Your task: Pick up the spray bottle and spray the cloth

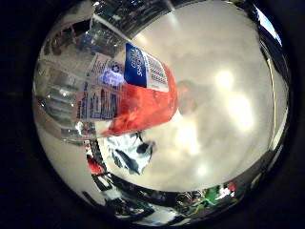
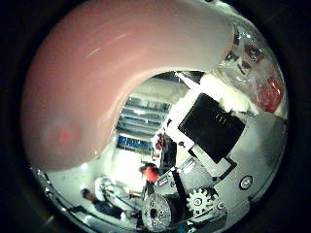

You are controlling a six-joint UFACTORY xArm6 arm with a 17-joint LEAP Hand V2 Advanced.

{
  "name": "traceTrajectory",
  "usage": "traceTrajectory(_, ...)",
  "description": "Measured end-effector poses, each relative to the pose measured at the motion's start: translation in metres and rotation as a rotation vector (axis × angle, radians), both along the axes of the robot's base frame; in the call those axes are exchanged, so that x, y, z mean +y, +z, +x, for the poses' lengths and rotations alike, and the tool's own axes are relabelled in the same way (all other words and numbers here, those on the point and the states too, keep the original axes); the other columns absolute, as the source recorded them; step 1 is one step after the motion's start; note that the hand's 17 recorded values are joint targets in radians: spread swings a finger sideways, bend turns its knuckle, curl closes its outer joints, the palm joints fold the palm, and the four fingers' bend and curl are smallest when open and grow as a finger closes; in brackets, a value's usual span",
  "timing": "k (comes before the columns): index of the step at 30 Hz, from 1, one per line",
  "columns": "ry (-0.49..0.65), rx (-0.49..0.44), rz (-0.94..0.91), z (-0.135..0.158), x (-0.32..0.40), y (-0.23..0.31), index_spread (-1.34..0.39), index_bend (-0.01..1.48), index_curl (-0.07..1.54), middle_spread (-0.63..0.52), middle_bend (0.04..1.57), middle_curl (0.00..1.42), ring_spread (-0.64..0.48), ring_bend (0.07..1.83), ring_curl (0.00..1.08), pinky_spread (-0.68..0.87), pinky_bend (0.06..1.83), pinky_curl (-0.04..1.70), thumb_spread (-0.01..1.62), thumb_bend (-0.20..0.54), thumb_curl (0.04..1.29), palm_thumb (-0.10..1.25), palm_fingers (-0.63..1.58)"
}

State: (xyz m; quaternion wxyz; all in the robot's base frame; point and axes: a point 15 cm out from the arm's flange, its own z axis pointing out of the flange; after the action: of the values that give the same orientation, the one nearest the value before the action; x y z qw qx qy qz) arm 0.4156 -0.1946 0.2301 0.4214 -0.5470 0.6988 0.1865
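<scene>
spray bottle held against robot hand palm.

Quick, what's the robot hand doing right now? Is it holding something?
Right hand: it looks closed around the spray bottle, which sits tight against the palm, with the table below it.

spray bottle crowds the palm; the pale tabletop beyond it has a crumpled black-and-white cloth on it.
</scene>
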Motion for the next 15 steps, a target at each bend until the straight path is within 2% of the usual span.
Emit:
traceTrajectory(6, 0.279, 0.170, -0.167, -0.051, 0.036, 0.029, -0.18, 1.23, 0.76, -0.09, 1.41, 0.70, -0.21, 1.40, 0.73, -0.15, 1.19, 1.17, 0.94, -0.014, 0.65, 1.09, 1.11)
traceTrajectory(15, 0.562, 0.271, -0.484, -0.087, 0.067, 0.069, -0.18, 1.23, 0.75, -0.09, 1.41, 0.68, -0.21, 1.40, 0.74, -0.14, 1.12, 1.30, 0.92, -0.015, 0.69, 1.08, 1.12)
